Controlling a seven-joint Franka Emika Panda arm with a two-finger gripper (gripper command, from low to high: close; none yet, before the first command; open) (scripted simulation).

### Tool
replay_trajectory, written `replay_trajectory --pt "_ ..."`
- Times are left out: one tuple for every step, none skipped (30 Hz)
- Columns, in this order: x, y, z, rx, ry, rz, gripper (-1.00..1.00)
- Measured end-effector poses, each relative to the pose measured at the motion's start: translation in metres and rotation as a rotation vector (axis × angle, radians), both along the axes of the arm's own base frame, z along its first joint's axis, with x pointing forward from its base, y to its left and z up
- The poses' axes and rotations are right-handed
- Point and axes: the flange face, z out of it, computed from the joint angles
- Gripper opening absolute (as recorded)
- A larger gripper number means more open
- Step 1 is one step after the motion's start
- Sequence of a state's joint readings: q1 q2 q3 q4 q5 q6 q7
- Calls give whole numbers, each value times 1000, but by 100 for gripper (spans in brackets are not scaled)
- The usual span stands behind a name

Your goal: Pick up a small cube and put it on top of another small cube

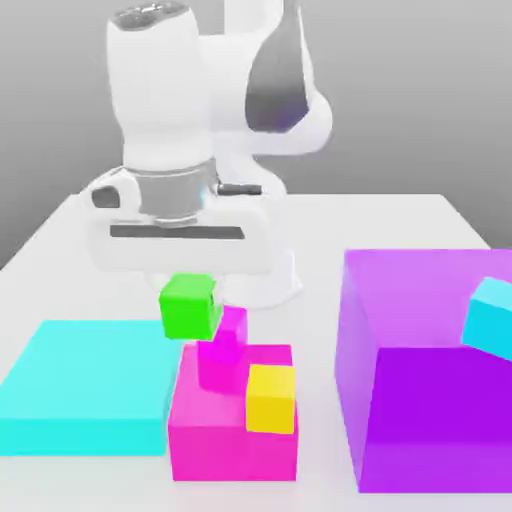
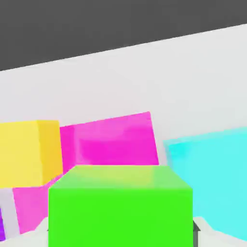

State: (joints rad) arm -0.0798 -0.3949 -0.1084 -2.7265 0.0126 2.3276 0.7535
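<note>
The small bright green cube point(image 1: 188, 305) hangs under the white hand, with my gripper point(image 1: 189, 296) shut on it. In the hand view the green cube point(image 2: 120, 205) is close up, with a pale fingertip point(image 2: 206, 230) at its side. The small magenta cube point(image 1: 222, 352) stands on the larger magenta block point(image 1: 230, 440), just to the exterior view's right of the green cube and slightly lower. Through the hand camera this small magenta cube point(image 2: 116, 142) lies right behind the green one.
A small yellow cube point(image 1: 272, 398) point(image 2: 29, 152) sits on the large magenta block beside the small magenta cube. A flat cyan block point(image 1: 85, 385) point(image 2: 214, 176) lies at the exterior view's left. A big purple cube point(image 1: 430, 400) with a small cyan cube point(image 1: 492, 318) stands at the right.
</note>
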Motion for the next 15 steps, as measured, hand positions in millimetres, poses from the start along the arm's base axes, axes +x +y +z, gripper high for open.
replay_trajectory --pt "-9 4 2 -5 0 4 -100" --pt "-17 8 4 -11 1 9 -100" --pt "-26 11 6 -17 1 13 -100" --pt "-34 15 7 -24 1 16 -100" --pt "-43 18 8 -31 1 20 -100" --pt "-50 20 6 -38 2 22 -100" --pt "-53 21 0 -42 2 23 -100" --pt "-54 22 -9 -44 2 24 -100" --pt "-54 22 -19 -46 2 24 -100" --pt "-54 22 -30 -47 2 24 -100" --pt "-55 22 -40 -47 2 24 -100" --pt "-56 22 -51 -48 2 25 100" --pt "-56 22 -51 -48 2 25 100" --pt "-56 22 -51 -48 2 25 100" --pt "-56 22 -51 -48 2 25 100"
